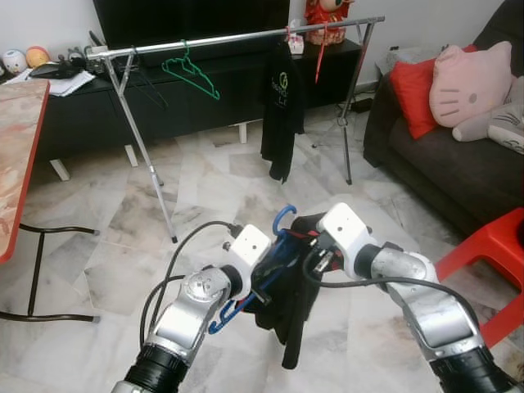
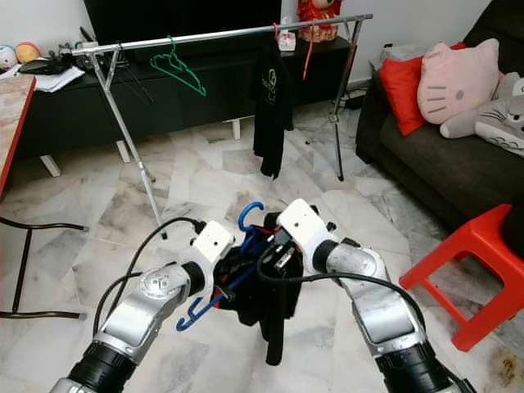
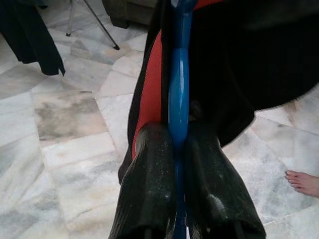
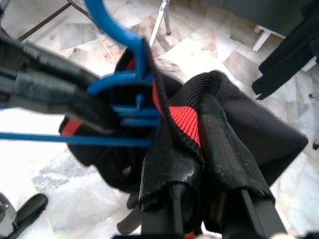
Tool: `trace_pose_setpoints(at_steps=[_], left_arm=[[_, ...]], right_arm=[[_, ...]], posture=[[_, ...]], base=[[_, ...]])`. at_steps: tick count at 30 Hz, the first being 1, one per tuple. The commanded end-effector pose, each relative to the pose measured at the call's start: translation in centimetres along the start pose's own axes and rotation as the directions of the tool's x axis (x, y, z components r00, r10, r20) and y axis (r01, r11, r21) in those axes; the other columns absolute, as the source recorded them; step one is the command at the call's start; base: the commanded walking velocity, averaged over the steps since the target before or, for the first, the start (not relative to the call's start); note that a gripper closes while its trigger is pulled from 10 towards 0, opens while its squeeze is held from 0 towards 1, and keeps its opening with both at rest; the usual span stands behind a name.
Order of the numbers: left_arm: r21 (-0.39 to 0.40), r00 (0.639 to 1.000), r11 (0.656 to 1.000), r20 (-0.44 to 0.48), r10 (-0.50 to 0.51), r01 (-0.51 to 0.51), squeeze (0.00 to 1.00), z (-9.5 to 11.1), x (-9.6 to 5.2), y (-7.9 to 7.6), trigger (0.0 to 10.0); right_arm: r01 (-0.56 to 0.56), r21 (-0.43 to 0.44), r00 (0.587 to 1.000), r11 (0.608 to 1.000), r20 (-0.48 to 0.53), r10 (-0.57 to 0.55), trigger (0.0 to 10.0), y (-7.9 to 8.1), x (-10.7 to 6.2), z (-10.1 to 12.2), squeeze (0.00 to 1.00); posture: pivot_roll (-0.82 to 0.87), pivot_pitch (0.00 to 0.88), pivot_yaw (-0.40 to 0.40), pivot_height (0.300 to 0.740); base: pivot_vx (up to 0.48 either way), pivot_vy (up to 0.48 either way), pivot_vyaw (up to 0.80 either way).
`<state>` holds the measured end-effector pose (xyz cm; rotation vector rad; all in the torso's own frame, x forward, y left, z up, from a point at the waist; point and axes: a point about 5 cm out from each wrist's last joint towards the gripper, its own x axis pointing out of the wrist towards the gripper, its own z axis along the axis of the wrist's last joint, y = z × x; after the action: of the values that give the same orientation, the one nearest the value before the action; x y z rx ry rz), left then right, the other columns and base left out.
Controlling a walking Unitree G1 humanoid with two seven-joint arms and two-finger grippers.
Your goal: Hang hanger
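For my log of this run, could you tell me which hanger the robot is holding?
The blue hanger, clamped in the left gripper with a black garment; the green hanger hangs bare on the rail.

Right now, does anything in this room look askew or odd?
Yes: the black garment with red trim hangs bunched and lopsided off the blue plastic hanger, held between the left gripper and right gripper.

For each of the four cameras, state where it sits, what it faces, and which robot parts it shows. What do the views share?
Left and right eye views: head, looking down; both arms, clothes rail.
Left wrist view: along left gripper, shut on blue hanger.
Right wrist view: along right gripper, pinching black garment.
Shared: hanger, garment, marble floor.
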<state>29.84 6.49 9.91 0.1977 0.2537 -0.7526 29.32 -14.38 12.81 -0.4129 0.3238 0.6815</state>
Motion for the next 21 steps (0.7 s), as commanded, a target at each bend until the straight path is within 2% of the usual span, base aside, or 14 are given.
trace_pose_setpoints(at_steps=[1,16,17,18,19,20,21], left_arm=[[0.003,0.999,1.0,0.029,0.021,-0.021,0.0,0.73,0.19,0.35,10.0],[0.002,1.0,1.0,0.029,-0.008,0.008,0.0,0.64,0.07,-0.1,10.0],[0.002,1.0,1.0,0.029,-0.009,0.009,0.0,0.63,0.07,-0.11,10.0],[0.003,1.0,1.0,0.028,-0.009,0.009,0.0,0.61,0.07,-0.12,10.0],[0.003,1.0,1.0,0.027,-0.009,0.009,0.0,0.6,0.07,-0.11,10.0],[0.003,1.0,1.0,0.027,-0.009,0.009,0.0,0.59,0.07,-0.11,10.0],[0.002,1.0,1.0,0.027,-0.009,0.009,0.0,0.59,0.07,-0.12,10.0]], right_arm=[[-0.006,-0.014,1.0,1.0,0.022,0.006,10.0,0.02,-0.27,0.44,0.0],[0.003,-0.01,0.999,1.0,0.037,-0.002,10.0,-0.26,-0.2,1.04,0.0],[0.002,-0.01,0.999,1.0,0.038,-0.002,10.0,-0.27,-0.2,1.05,0.08],[0.002,-0.01,0.999,1.0,0.038,-0.002,10.0,-0.28,-0.21,1.06,0.46],[0.003,-0.009,0.999,1.0,0.038,-0.003,10.0,-0.31,-0.21,1.07,0.64],[0.004,-0.009,0.999,1.0,0.038,-0.003,10.0,-0.35,-0.21,1.07,0.64],[0.004,-0.008,0.999,1.0,0.038,-0.003,10.0,-0.37,-0.22,1.04,0.93]], posture=[[-0.12,0.0,-0.049,0.74],[-0.11,0.0,-0.056,0.74],[-0.11,0.0,-0.056,0.74],[-0.11,0.0,-0.056,0.74],[-0.11,0.0,-0.056,0.74],[-0.11,0.0,-0.056,0.74],[-0.11,0.0,-0.057,0.74]], base=[[0.0,0.0,0.0],[0.0,0.0,0.0],[0.0,0.0,0.0],[0.0,0.0,0.0],[0.0,0.0,0.0],[0.0,0.0,0.0],[0.0,0.0,0.0]])
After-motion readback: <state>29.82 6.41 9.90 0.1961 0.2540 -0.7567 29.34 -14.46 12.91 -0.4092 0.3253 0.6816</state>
